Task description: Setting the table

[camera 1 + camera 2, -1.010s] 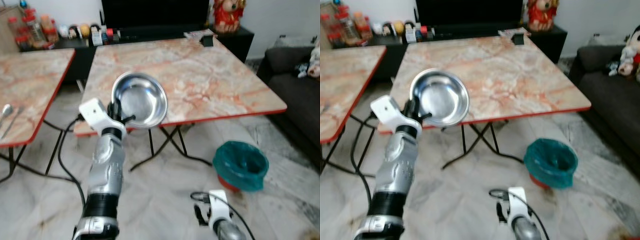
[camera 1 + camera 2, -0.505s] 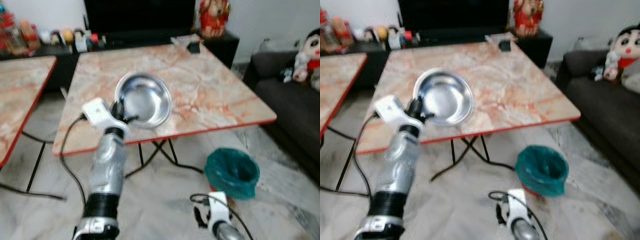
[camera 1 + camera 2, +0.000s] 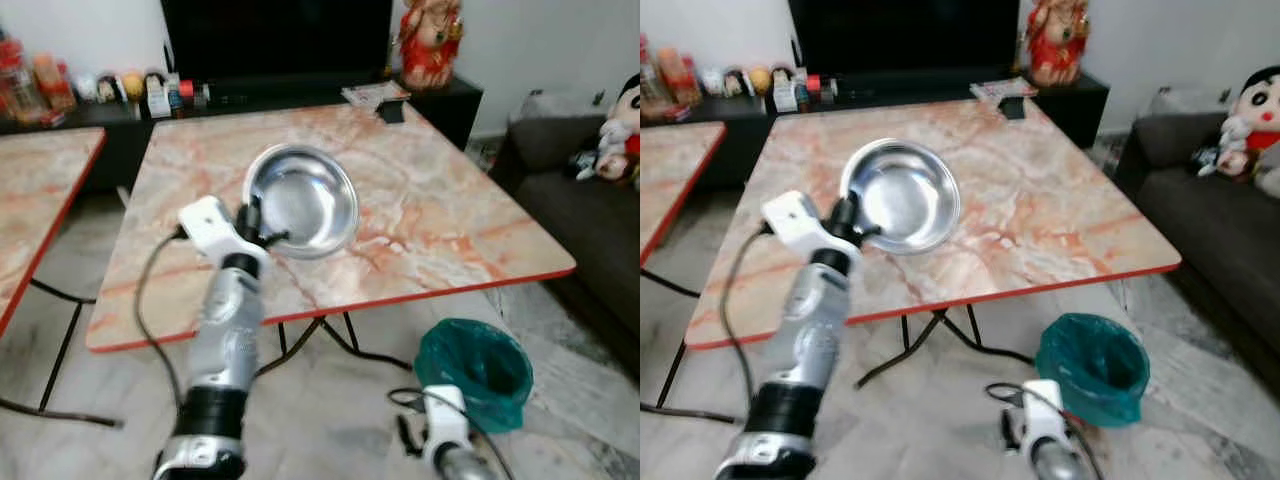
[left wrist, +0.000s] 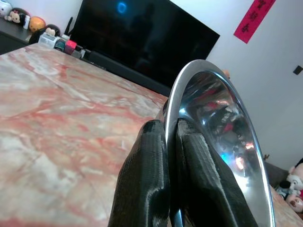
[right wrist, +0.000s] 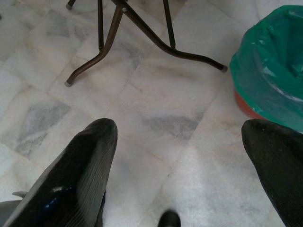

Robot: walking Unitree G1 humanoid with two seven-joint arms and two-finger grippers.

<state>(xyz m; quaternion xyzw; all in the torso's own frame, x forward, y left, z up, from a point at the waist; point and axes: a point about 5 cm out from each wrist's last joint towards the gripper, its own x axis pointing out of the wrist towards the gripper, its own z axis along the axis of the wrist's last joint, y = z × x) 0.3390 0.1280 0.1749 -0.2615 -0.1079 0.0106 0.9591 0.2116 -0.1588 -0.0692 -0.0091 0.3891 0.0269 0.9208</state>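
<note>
A shiny steel bowl [image 3: 303,198] is held tilted, its hollow facing me, above the marble-topped folding table [image 3: 440,215]. My left gripper [image 3: 252,222] is shut on the bowl's near rim. In the left wrist view both black fingers [image 4: 151,179] pinch the rim of the steel bowl [image 4: 222,137], one on each side of it. My right gripper [image 5: 182,161] hangs low over the floor with its fingers wide apart and nothing between them.
A bin lined with a green bag [image 3: 474,370] stands on the tiled floor under the table's right front corner. A second marble table [image 3: 40,195] is at the left. A dark sofa with plush toys [image 3: 590,190] is on the right. A TV cabinet [image 3: 280,85] stands behind.
The camera has moved closer to the table and the view has shifted. The bowl, still held by my left gripper, now hangs further in over the tabletop.
</note>
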